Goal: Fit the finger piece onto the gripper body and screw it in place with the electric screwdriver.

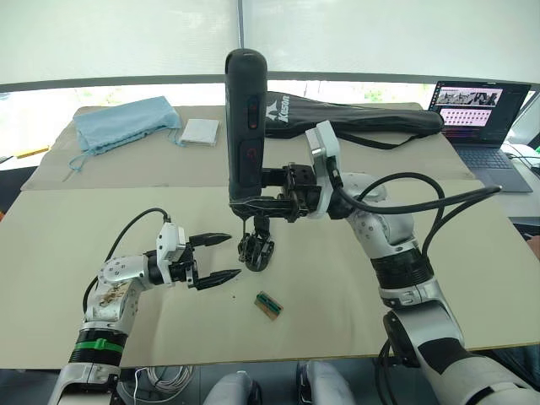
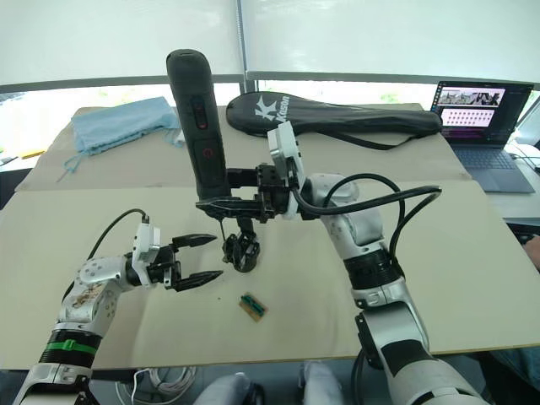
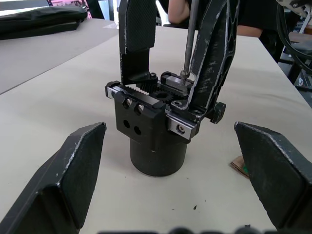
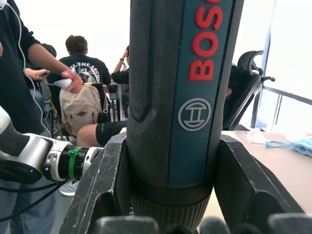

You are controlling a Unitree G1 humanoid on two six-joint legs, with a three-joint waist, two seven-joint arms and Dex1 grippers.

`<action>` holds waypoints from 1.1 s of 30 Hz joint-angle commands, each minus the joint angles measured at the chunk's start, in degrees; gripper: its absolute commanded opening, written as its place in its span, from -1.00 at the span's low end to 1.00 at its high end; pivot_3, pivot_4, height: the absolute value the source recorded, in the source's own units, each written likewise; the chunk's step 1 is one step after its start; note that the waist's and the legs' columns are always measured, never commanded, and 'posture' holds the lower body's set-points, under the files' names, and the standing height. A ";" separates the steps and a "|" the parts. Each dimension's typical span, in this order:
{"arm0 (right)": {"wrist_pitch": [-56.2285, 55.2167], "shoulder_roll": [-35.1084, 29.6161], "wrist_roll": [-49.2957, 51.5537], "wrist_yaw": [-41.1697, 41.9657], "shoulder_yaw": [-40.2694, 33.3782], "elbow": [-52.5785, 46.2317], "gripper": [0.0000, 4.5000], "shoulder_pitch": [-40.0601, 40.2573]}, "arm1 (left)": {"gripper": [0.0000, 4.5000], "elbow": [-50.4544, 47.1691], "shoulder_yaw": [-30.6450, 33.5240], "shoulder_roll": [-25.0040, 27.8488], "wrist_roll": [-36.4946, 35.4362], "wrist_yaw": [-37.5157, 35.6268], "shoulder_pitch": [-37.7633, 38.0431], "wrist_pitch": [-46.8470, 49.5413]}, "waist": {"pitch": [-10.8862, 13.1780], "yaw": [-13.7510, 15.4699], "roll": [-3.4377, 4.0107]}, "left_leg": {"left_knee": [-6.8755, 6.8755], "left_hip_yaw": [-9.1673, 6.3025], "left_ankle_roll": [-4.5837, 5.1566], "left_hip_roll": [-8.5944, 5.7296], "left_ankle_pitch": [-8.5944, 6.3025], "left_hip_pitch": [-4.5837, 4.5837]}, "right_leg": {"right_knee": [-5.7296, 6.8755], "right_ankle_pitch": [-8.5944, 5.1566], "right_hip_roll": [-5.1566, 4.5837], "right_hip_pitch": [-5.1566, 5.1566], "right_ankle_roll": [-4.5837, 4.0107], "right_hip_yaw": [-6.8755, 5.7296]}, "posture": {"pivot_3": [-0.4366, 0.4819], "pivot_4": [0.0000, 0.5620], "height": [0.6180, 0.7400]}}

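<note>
The electric screwdriver (image 1: 245,118) stands upright, bit down, with my right gripper (image 1: 253,205) shut around its lower end; its fingers (image 4: 100,187) clamp the barrel. The thin bit (image 3: 188,39) comes down onto a screw at the top of the gripper body (image 3: 151,131), a black block on a round base standing on the table (image 1: 256,249). Two black fingers rise from the body; the finger piece (image 3: 212,58) stands right beside the bit. My left gripper (image 1: 233,256) is open just left of the body, its fingers (image 3: 73,180) on either side and apart from it.
A small green and brown part (image 1: 268,305) lies near the front of the table. At the back are a black racket bag (image 1: 354,118), a laptop (image 1: 485,118), a blue cloth (image 1: 126,122) and a white folded cloth (image 1: 200,131). People (image 4: 83,63) are beyond the table.
</note>
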 commanded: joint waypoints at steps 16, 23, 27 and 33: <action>-1.47 0.07 0.04 0.34 -1.56 1.13 -0.14 -1.88 | 1.00 3.49 0.09 0.05 0.30 -1.78 -2.86 -2.89 | 0.00 -0.01 0.00 | 0.00 -0.01 0.01 0.00 0.00 -0.01 | 0.01 0.00 -0.02 0.00 0.00 0.01 | -0.05 -0.47 1.00; -2.03 0.47 0.13 0.48 -2.27 1.90 -0.14 -2.60 | 1.00 2.60 0.34 -0.33 -0.48 -1.60 -2.21 -2.27 | 0.00 -0.01 0.00 | 0.00 -0.01 0.01 0.00 0.00 -0.01 | 0.01 0.00 -0.02 -0.01 0.00 0.02 | -0.05 -0.47 1.00; -1.32 0.54 0.82 0.52 -2.71 1.65 -0.14 -2.79 | 1.00 2.44 0.55 -0.34 -0.92 -1.69 -1.92 -1.97 | 0.00 0.00 0.00 | 0.00 -0.02 0.01 0.01 0.00 -0.01 | 0.02 0.00 -0.03 -0.01 0.00 0.02 | -0.05 -0.47 1.00; -0.09 0.42 1.51 0.35 -2.98 0.64 -0.14 -2.47 | 1.00 2.11 0.70 -0.37 -1.67 -1.74 -1.43 -1.31 | 0.00 0.00 0.00 | 0.00 -0.03 0.01 0.01 0.00 -0.01 | 0.02 0.00 -0.03 -0.01 0.00 0.03 | -0.05 -0.47 1.00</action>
